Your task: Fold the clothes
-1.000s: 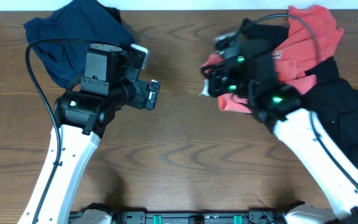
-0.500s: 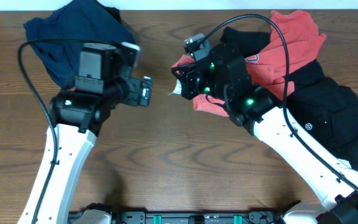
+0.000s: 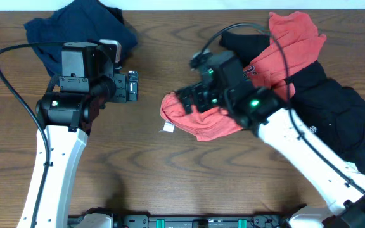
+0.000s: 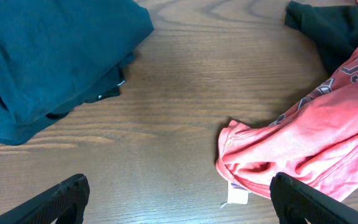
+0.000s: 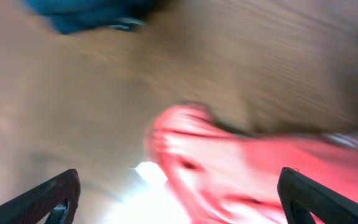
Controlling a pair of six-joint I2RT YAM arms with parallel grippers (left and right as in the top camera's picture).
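The red shirt (image 3: 211,121) lay bunched at the middle of the overhead frame, trailing to the upper right over the black garment (image 3: 341,120). The right tool (image 5: 179,196) hovered above its crumpled end, jaws wide apart and apparently gripping nothing, though that wrist view was blurred. The left tool (image 3: 133,87), equally spread and empty, hung left of centre. Doing this step well probably meant drawing the shirt fully onto bare table (image 3: 170,177) and flattening it, one corner per tool, before any fold.
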